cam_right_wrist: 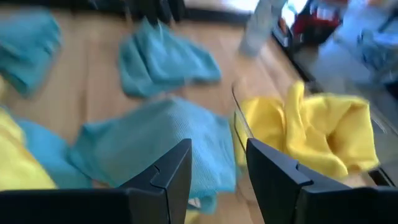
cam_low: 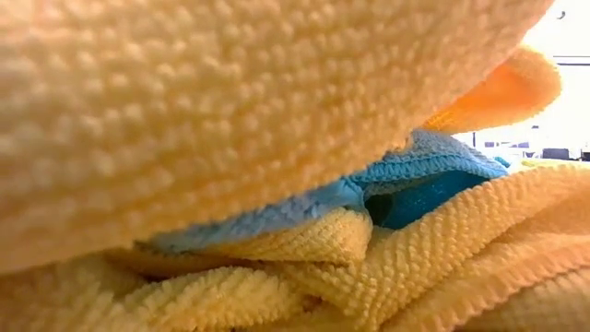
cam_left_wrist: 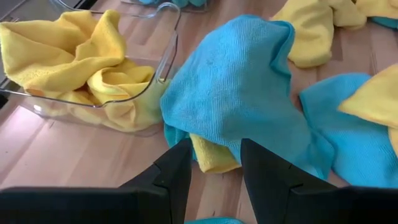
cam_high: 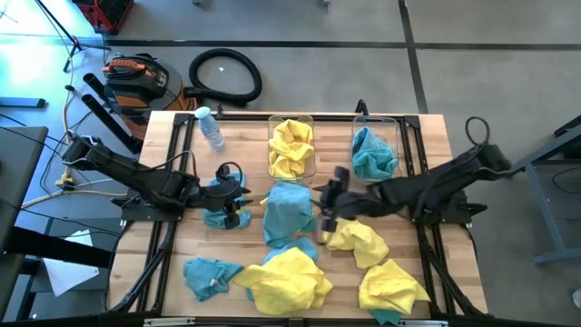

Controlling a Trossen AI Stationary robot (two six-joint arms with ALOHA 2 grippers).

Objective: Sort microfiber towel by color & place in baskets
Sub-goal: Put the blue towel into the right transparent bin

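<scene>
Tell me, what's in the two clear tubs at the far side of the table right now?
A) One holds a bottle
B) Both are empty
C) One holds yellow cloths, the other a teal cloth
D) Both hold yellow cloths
C: seen from above, the left tub holds yellow cloths, and the right tub holds a teal cloth.

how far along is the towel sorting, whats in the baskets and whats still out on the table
Done so far: yellow towels fill one basket, and a teal towel sits in the other basket.

In hand: nothing. The left gripper and right gripper are both open and empty, flanking a loose teal towel mid-table.

Left: that towel, more teal ones, and several yellow ones along the near edge. Most of the job remains.
</scene>
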